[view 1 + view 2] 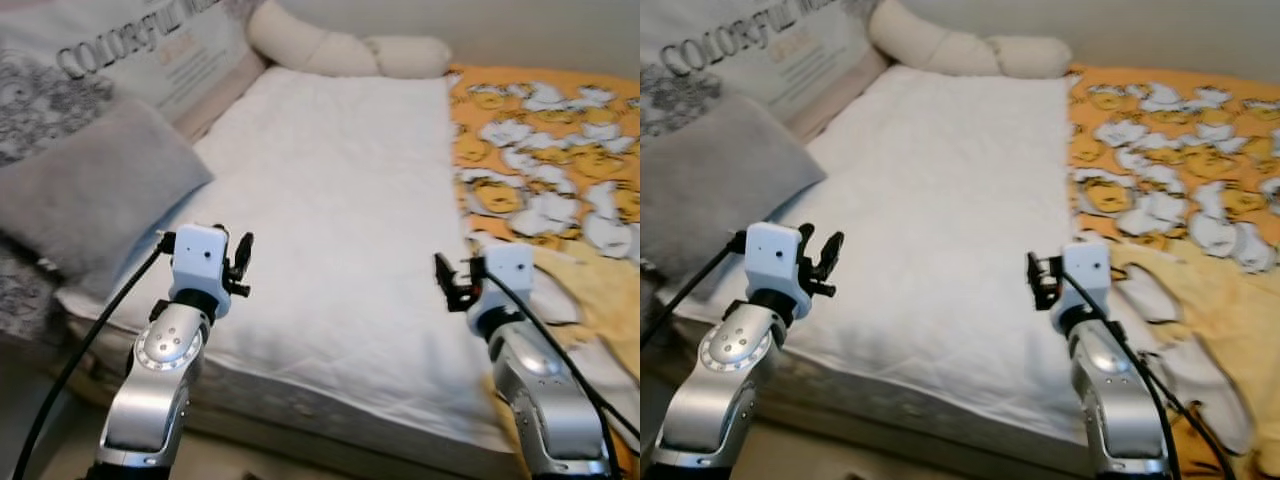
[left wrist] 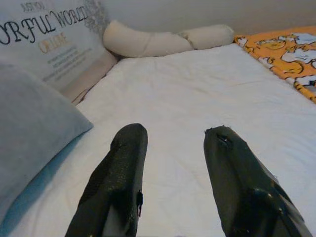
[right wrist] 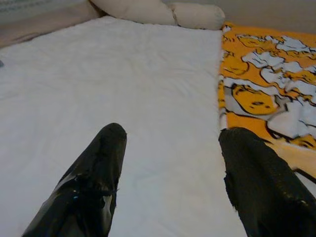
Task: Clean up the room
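A bed with a white quilted sheet [image 1: 340, 180] lies before me. An orange blanket [image 1: 545, 150] printed with white and yellow cartoon figures covers its right side, with its edge running along the sheet. My left gripper [image 1: 240, 262] hovers over the near left part of the sheet, open and holding nothing [image 2: 175, 136]. My right gripper [image 1: 450, 280] hovers near the front of the bed, just left of the blanket's edge, also open and holding nothing [image 3: 170, 133].
A grey pillow [image 1: 85, 190] rests at the bed's left side, and behind it stands a printed cushion [image 1: 110, 50] with lettering. A long cream bolster [image 1: 340, 50] lies along the far end against the wall. The mattress's front edge [image 1: 300, 400] is just below my arms.
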### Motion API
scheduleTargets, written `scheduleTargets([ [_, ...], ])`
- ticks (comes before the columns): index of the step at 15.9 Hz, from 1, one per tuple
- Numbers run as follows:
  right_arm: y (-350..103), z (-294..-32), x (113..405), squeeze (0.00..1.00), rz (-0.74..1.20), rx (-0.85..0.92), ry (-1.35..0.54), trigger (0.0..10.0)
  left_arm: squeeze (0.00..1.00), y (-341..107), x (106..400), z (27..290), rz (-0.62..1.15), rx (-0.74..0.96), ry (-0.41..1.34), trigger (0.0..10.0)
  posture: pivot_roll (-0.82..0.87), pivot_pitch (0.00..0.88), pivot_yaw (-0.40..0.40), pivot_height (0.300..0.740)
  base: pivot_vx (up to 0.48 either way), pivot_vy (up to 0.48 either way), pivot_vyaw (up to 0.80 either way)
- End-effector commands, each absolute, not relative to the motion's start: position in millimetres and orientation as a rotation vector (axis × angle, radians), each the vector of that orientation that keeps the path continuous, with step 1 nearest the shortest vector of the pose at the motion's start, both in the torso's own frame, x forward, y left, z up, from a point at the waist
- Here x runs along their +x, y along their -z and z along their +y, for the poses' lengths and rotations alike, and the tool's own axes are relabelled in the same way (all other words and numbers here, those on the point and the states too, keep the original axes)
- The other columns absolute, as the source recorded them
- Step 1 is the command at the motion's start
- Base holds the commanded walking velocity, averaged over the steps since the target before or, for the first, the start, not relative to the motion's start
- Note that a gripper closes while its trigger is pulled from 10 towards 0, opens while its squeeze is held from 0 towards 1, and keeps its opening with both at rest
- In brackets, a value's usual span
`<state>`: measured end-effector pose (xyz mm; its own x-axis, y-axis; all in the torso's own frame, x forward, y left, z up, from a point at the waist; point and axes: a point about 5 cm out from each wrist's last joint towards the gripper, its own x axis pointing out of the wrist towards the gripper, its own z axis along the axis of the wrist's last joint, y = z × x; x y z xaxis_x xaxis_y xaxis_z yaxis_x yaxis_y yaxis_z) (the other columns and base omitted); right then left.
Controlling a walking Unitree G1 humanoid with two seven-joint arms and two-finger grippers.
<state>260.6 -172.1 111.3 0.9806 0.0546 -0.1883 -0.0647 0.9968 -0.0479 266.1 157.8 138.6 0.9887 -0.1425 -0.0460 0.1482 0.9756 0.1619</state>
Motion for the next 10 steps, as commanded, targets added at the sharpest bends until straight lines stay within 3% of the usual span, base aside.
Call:
scheduleTargets([
  [1,-111.7,-164.5,260.5,0.00,0.188,-0.050,-0.080,10.0,0.29,-139.2,265.0,163.4,0.036,0.184,0.129,10.0,-0.04,0.000,0.031,0.740,0.000,-0.401,0.00],
  [10,-105.4,-164.3,258.3,0.00,0.222,-0.020,-0.054,10.0,0.29,-140.5,266.7,162.6,0.033,0.210,0.151,10.0,-0.03,0.000,0.042,0.740,0.000,-0.398,0.00],
])
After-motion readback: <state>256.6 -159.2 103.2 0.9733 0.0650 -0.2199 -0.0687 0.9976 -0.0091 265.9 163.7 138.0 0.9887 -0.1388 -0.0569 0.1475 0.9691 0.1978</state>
